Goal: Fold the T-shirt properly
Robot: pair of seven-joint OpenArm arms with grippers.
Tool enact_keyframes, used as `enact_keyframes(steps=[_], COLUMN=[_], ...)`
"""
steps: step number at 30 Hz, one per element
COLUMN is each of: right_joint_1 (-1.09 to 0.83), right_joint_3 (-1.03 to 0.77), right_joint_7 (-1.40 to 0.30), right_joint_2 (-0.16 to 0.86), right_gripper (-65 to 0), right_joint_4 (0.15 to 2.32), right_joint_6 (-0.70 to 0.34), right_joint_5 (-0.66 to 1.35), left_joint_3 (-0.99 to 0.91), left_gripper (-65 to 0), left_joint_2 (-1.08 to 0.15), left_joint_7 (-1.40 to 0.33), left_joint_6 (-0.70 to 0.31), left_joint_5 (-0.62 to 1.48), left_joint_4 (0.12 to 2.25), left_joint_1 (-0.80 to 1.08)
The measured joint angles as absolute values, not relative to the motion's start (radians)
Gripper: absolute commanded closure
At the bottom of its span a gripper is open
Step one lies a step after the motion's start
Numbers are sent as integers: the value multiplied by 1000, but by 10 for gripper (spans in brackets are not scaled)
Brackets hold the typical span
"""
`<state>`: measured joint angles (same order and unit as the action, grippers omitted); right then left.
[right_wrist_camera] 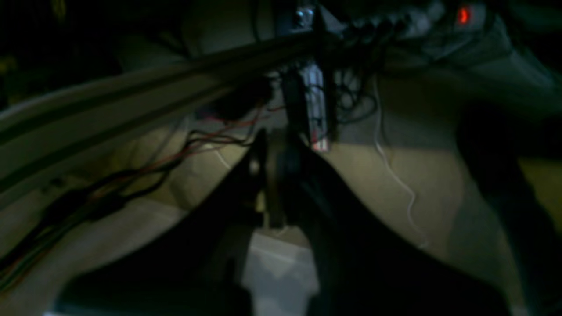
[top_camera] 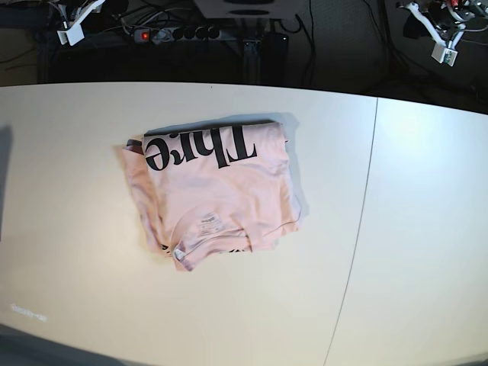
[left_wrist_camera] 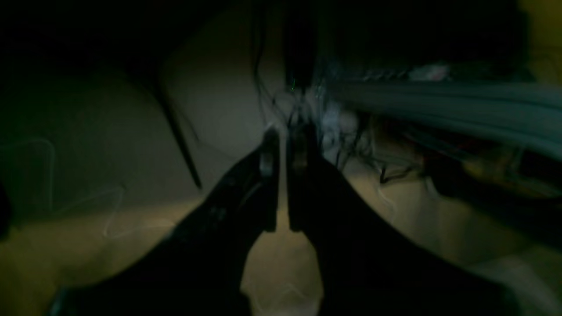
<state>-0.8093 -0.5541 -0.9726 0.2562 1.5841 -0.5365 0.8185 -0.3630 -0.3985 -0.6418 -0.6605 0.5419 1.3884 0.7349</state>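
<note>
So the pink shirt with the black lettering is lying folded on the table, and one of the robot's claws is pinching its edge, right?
Not quite. The base view shows the T-shirt folded on the table with nothing touching it; no claw is on its edge.

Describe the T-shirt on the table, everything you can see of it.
The T-shirt is pale pink, soft cotton by its look, folded into a rough, slightly skewed rectangle lying flat on the white table. Big black serif lettering runs along its far edge, upside down in the base view. The neckline with a small white label faces the near side; layered edges stick out on the view's left. Nothing touches it but the table.
</note>
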Motion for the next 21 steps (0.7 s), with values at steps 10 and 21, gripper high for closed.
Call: enact_keyframes(steps=[10, 21], right_joint_1=[-542, -202], right_joint_3=[-554, -556], right_joint_7=[-849, -776], right_joint_2=[252, 221], right_gripper=[0, 0], right_joint_4=[928, 646], right_joint_6=[-532, -498], right_joint_5=[545, 369], left_joint_3=[-53, 310], left_gripper=[-36, -9], left_joint_2=[-385, -226], left_joint_7=[-429, -370], left_joint_6=[-443, -321], left_joint_5=[281, 197], left_joint_4=[750, 446], left_joint_1=[403, 80])
